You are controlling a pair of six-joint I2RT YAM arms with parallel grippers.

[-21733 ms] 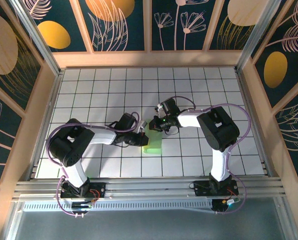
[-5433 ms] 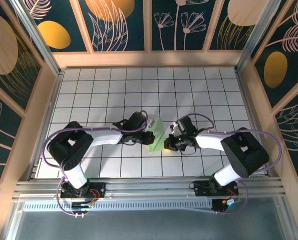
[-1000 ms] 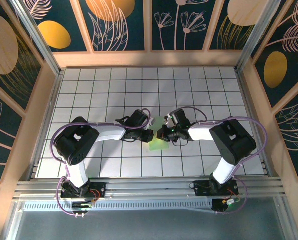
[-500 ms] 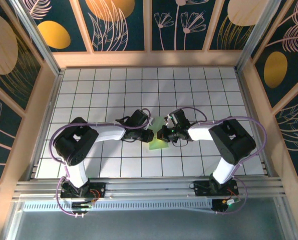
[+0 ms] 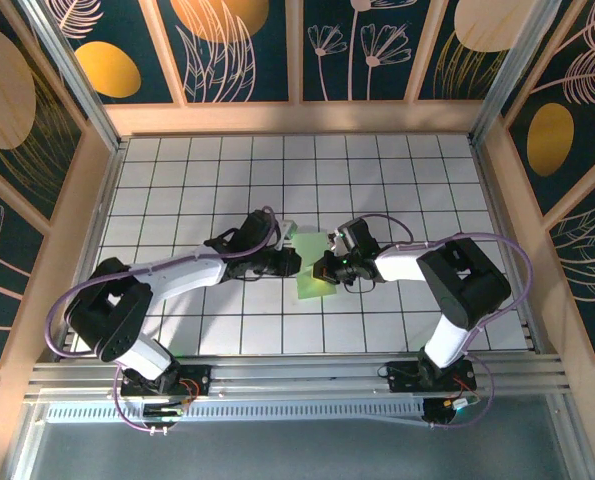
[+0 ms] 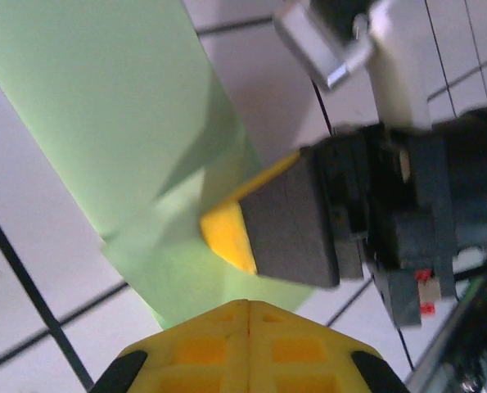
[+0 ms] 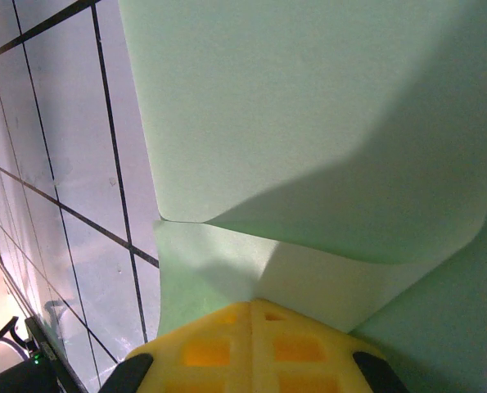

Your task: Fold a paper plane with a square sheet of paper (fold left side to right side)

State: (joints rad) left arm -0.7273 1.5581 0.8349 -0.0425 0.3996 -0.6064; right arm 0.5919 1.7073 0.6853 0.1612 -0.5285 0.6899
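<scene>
Reading outward from the near rail in the overhead view, meet first the left arm base [image 5: 152, 383] and the right arm base [image 5: 432, 380], bolted well apart. Follow both arms inward over the white tiled table [image 5: 197, 180] to the left gripper [image 5: 289, 262] and the right gripper [image 5: 323, 268], facing each other near the middle. Find the green paper [image 5: 310, 285] between and under them. It is a folded, narrow piece lying on the tiles and slanting away from the rail, with the left gripper at its left edge and the right gripper over its right half. Farther off, note bare tiles, then dark flower-painted wall panels [image 5: 247, 50].

Turn to the left wrist camera for what stays too small from overhead. See its own yellow fingers [image 6: 186, 360] pressed together along a centre seam, hanging at the paper's near edge, contact unclear. Beyond them, see one yellow pad [image 6: 225, 233] of the right gripper set down on the paper.

Turn to the right wrist camera for the paper's layers. See its own yellow fingers [image 7: 194, 356] likewise closed tight, tips against the paper. See also an upper layer [image 7: 292, 106] curling up off a lower one and casting a shadow. Cannot tell whether any paper is nipped between those tips.

Tally: two arms; two grippers, both closed; one piece of paper.
</scene>
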